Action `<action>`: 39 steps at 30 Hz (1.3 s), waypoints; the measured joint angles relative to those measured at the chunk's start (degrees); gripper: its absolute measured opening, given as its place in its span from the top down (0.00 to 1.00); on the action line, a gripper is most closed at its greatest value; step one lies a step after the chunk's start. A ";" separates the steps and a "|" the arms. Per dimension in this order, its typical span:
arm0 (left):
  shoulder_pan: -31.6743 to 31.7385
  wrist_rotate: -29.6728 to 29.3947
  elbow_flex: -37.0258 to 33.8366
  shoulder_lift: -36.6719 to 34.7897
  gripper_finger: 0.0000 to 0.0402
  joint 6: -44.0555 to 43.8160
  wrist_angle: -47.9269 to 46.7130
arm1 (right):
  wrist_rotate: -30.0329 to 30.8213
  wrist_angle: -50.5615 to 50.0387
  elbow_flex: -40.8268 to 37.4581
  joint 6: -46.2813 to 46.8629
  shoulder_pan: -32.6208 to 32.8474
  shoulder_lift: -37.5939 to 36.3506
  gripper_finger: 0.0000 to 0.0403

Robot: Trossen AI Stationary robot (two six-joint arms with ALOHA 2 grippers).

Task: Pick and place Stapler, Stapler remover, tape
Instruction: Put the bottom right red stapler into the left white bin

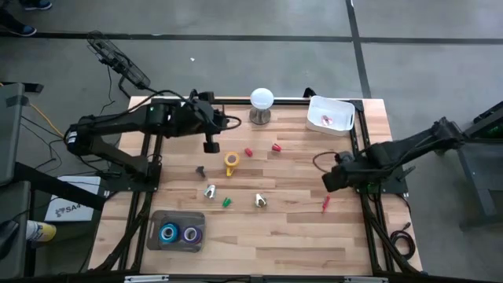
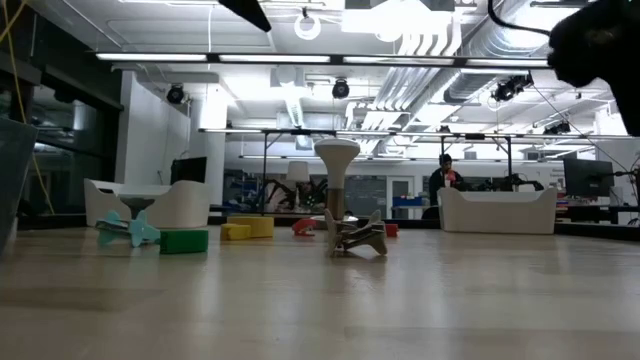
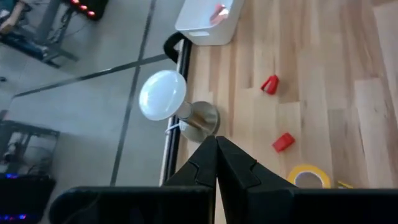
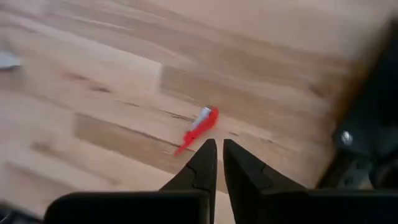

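While 2 tape rolls [image 1: 179, 233] are sitting in the grey tray [image 1: 154, 222] at my table's near edge, I'm seeing a yellow roll [image 1: 231, 160] lying mid-table. Left gripper [image 1: 211, 146] is hovering beside it, fingers pressed together, empty. Right gripper [image 1: 330, 182] is pinched closed above a small red piece [image 4: 198, 128], gripping nothing.

Grey concrete floor [image 1: 236, 20] all around the wooden table [image 1: 299, 236], crossed by dark seam lines. Looking level across, there's a big open workshop: bright strip lights [image 2: 300, 58] overhead, white ducts [image 2: 420, 40] along the ceiling, a white pillar [image 2: 215, 140], and a person [image 2: 443, 175] sitting far back among desks.
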 joint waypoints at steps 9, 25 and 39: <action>7.05 11.39 0.02 -0.83 1.00 5.52 -5.02 | -1.06 7.98 -3.28 22.22 7.28 6.09 0.72; 13.65 21.92 0.02 -0.76 1.00 11.24 -5.56 | -1.97 14.22 -3.37 30.84 6.48 22.74 0.43; 13.51 22.03 0.02 -0.76 1.00 11.91 -6.34 | -1.91 19.52 -3.45 31.15 3.39 30.60 0.43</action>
